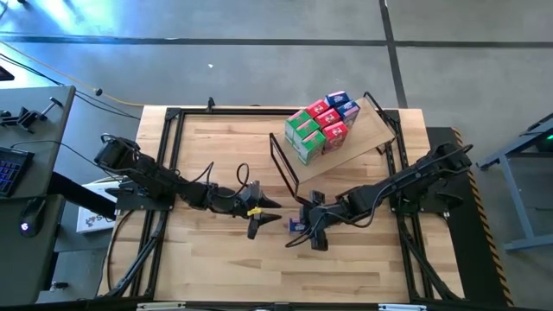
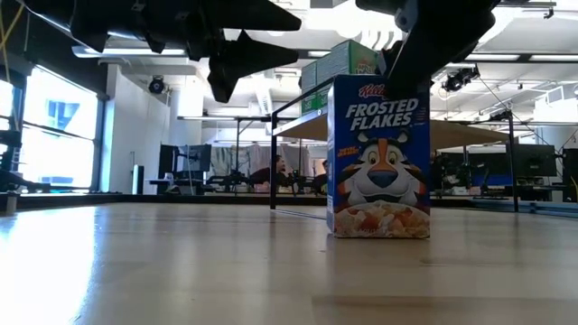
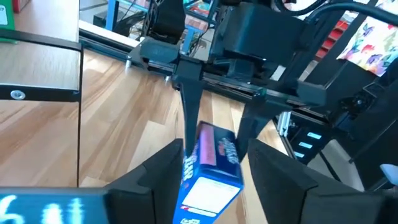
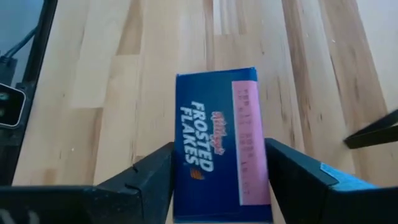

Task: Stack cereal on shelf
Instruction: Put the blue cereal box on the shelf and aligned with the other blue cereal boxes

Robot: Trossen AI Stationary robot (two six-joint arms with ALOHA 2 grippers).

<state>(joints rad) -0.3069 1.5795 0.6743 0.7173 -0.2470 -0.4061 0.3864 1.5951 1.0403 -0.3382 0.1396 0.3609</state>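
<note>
Near the worktop's [image 1: 216, 268] centre, just toward 5 o'clock in the high view, a blue box [image 1: 296, 226] stands upright on the wood. The low view shows its printed front [image 2: 379, 153] facing the camera and its base flat on the surface.

The right end effector [image 1: 308, 230] is at this box. Its arm reaches in from 3 o'clock and comes down on the box from above. In the right wrist view the box [image 4: 214, 143] fills the gap of the end effector, one dark finger [image 4: 149, 174] close along one side and the other close along the opposite side. The left wrist view shows the same, with the box [image 3: 211, 162] flanked on both sides. Whether it is pinching the box or only set astride it, I cannot tell.

The left end effector [image 1: 262, 218] sits at 9 o'clock of the box, near it but apart. Its arm stretches in from 9 o'clock. In the low view it hangs above the worktop [image 2: 242, 65], clear of the surface. Its fingers [image 3: 158, 180] are spread, with nothing between them, and they point toward the box.

The shelf [image 1: 373, 130] stands at 1 o'clock of the centre, a light board tilted on a thin black wire frame, well apart from the box. A stack [image 1: 321, 128] of red, green and blue boxes rests on the board, packed tight together. The green ones are on its 8 o'clock side and the blue ones on its 1 o'clock side, with the red ones between.
</note>
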